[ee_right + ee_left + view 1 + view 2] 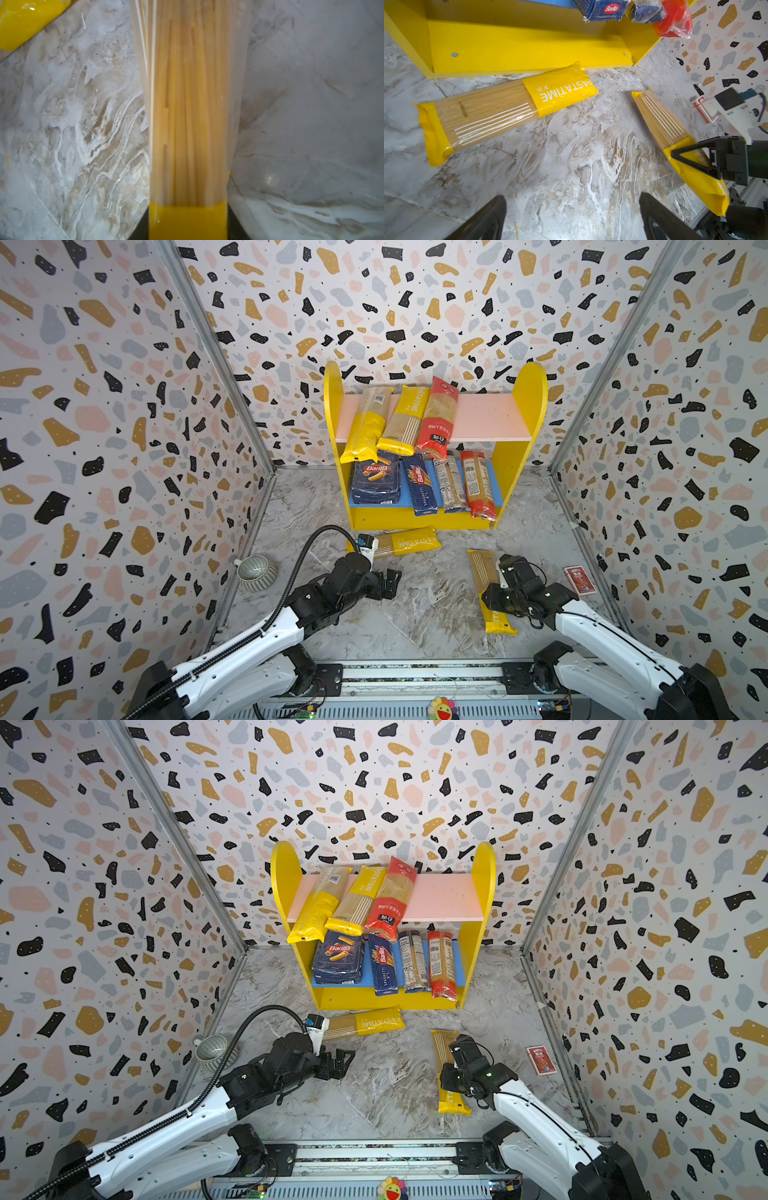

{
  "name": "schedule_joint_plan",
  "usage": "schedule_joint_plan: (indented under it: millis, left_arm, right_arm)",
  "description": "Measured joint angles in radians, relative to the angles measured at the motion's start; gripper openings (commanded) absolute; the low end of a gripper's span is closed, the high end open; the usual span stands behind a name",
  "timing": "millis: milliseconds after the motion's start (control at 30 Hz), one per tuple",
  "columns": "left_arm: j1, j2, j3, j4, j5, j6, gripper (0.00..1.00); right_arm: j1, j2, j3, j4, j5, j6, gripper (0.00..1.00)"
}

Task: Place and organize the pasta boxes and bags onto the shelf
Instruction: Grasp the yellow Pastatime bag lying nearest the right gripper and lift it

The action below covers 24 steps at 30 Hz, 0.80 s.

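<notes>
The shelf [528, 406] stands at the back of the desk [415, 626]. It has yellow sides with round tops, a pink upper board [490, 416] and a blue lower board [495, 485]. On the pink board three long bags lie side by side in the left half, their near ends over the front edge: a first yellow bag [363, 435], a second yellow bag [405, 418] and an upper red bag [438, 418], each with a clear part that shows the spaghetti. On the blue board there are, from left to right, the wide Barilla box [376, 481], dark blue with a red oval logo, the narrow Barilla box [422, 487], a clear bag [451, 485] with a dark printed label, and a lower red bag [478, 485].

Two more yellow "PASTATIME" bags are on the desk. The front bag [409, 542] lies crosswise just before the foot of the shelf, one corner at the yellow base. The side bag [484, 572] lies more to the right, pointing toward the shelf. The right claw [188, 220] is clamped on it: in the right wrist view a dark finger [142, 232] sits tight against each side, where the clear part meets the yellow band. If the bag is lifted, I cannot tell.

The left claw [573, 199] hovers over bare marble near the front bag, its fingers [483, 220] wide apart with nothing between them.
</notes>
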Motion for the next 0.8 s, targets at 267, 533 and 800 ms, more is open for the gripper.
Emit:
schedule_joint_plan:
  millis: [267,533,800]
  left_arm:
    - [0.0,-0.025,0.011,-0.022,-0.016,0.0,1.0]
    - [0.0,-0.03,0.013,-0.03,-0.016,0.0,1.0]
    - [-0.001,-0.045,0.021,-0.05,-0.016,0.0,1.0]
  right_arm:
    - [0.016,-0.123,0.09,-0.151,0.005,0.016,0.09]
    - [0.045,-0.2,0.213,-0.269,0.042,0.029,0.08]
    - [0.09,-0.215,0.374,-0.395,0.095,0.034,0.07]
